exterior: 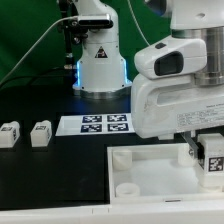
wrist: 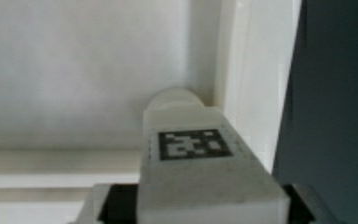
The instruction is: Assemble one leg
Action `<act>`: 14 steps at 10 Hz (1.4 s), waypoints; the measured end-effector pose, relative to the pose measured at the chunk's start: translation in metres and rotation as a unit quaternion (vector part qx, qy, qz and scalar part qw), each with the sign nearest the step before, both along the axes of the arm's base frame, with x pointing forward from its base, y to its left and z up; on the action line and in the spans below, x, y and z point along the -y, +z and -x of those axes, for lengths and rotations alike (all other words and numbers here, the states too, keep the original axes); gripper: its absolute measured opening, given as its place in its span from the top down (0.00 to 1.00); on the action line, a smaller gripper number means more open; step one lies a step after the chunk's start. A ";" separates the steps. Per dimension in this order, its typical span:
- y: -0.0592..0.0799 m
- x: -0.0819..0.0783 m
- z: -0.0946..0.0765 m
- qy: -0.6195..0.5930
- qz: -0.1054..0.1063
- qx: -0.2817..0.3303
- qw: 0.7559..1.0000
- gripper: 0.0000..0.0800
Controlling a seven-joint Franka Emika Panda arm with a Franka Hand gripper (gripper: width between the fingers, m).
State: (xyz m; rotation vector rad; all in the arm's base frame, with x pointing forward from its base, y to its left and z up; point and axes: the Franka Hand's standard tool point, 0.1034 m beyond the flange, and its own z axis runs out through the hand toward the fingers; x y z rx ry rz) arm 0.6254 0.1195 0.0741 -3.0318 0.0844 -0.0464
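- Grip: the two-finger pincer (exterior: 207, 160) is closed narrow on the leg (exterior: 213, 160), a small white plastic block with a black-and-white square tag on its face. The wrist view shows the block (wrist: 194, 150) wedged between the dark fingers (wrist: 115, 203).
- Place of the leg: it is off the black surface (exterior: 60, 180), carried over the near corner, on the exterior view's right, of the large white square plastic piece with raised rim (exterior: 160, 185).
- Key relation: the leg's long axis runs on from the fingers, pointing away from the wrist and down toward the piece. In the wrist view its rounded tip sits right at the inner corner where two rim walls meet (wrist: 208, 60).
- Gap: I cannot tell whether the tip touches the piece or hangs just above it. The corner socket there is hidden behind the leg.
- For comparison, one round socket (exterior: 127, 188) shows open at the near corner on the exterior view's left, well apart from the pincer.
- Judgement: the step in hand looks like seating this leg in the hidden corner socket. The next move would call for keeping the axis upright and centred before pressing or turning.
- Risk: a slight tilt could jam the tip against the rim.
- Elsewhere: two more tagged white blocks (exterior: 26, 134) lie on the surface at the exterior view's left, and the marker board (exterior: 95, 124) lies between them and the arm.
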 end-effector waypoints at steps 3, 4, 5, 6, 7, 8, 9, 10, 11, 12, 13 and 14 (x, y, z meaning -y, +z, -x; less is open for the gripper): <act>-0.001 0.003 -0.004 -0.195 -0.023 -0.004 0.981 0.63; -0.001 0.005 -0.006 -0.267 -0.036 -0.001 0.963 0.63; -0.001 0.006 -0.005 -0.318 -0.044 -0.004 0.947 0.63; -0.001 0.006 -0.005 -0.356 -0.046 -0.009 0.933 0.63; -0.001 0.006 -0.005 -0.386 -0.048 -0.014 0.921 0.63; -0.001 0.007 -0.005 -0.437 -0.052 -0.022 0.898 0.63; -0.001 0.007 -0.005 -0.474 -0.055 -0.027 0.878 0.63; -0.002 0.007 -0.005 -0.526 -0.062 -0.032 0.848 0.63; -0.003 0.004 -0.002 -0.609 -0.079 -0.033 0.789 0.63; -0.003 -0.001 -0.002 -0.665 -0.099 -0.034 0.740 0.63; -0.004 0.000 -0.002 -0.723 -0.117 -0.045 0.679 0.63; -0.004 0.000 -0.002 -0.714 -0.116 -0.044 0.689 0.63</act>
